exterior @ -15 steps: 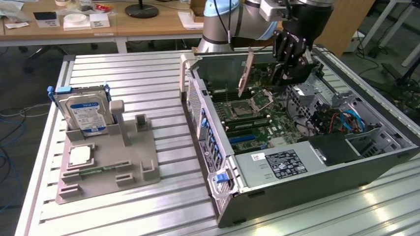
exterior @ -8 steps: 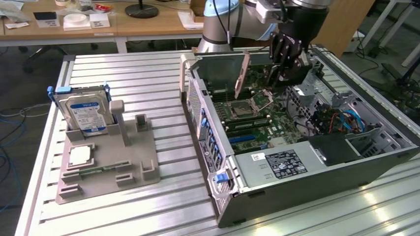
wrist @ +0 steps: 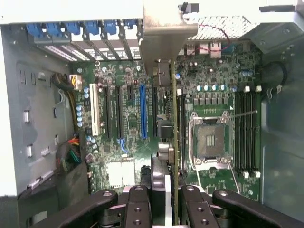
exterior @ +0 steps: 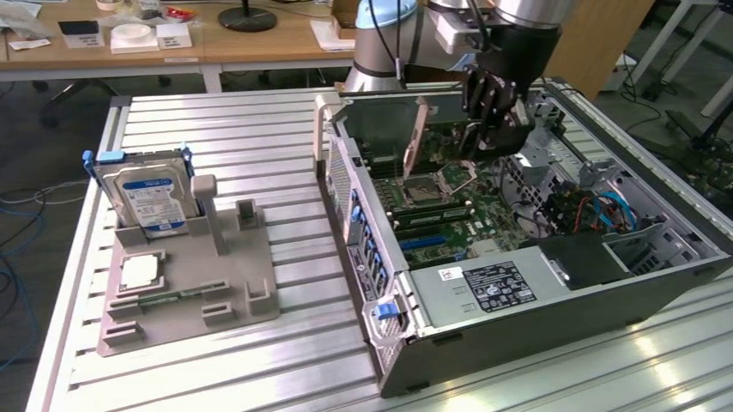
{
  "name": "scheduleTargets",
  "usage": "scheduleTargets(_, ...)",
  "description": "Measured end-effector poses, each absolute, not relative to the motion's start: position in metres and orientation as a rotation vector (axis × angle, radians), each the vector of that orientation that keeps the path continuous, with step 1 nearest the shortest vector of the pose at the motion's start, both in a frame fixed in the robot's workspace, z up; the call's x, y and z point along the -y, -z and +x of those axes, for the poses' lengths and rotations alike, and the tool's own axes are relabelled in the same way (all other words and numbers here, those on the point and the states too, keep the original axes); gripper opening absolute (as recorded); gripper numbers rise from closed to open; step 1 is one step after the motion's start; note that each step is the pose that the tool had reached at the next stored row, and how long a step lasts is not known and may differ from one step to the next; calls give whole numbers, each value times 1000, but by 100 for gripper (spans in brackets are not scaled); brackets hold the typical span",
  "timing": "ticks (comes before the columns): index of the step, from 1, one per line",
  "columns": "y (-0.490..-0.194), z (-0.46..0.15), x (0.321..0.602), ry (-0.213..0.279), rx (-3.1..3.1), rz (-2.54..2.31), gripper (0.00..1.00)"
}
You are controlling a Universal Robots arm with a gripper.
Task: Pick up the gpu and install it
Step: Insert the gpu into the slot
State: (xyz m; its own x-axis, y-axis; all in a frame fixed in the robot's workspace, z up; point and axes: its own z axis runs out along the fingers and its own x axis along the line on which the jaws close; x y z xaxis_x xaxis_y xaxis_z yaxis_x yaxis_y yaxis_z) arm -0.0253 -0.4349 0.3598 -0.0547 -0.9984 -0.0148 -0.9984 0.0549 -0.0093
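Note:
The gpu [wrist: 174, 123] shows edge-on in the wrist view as a thin card, with its silvery bracket [wrist: 164, 38] towards the case's rear slot covers. My gripper [wrist: 173, 202] is shut on the card's near end, one finger on each face. The card hangs above the motherboard [wrist: 123, 142], between the blue slot [wrist: 143, 111] and the CPU socket [wrist: 210, 142]. In the exterior view my gripper [exterior: 481, 150] reaches down into the open computer case [exterior: 378, 283], and the card's brownish end [exterior: 414, 137] stands upright to its left.
On the exterior view's left, a grey holder [exterior: 189, 292] carries a silver hard drive with a blue label [exterior: 147, 197] and a small square chip [exterior: 137, 273]. Inside the case are a power supply [exterior: 493, 287], cables [exterior: 607, 210] and RAM slots [wrist: 247, 133].

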Motion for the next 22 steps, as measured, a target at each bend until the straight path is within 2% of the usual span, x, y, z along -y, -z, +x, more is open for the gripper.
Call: scheduleTargets(22,-324,-37,435,-5,-2269,-2148,28)
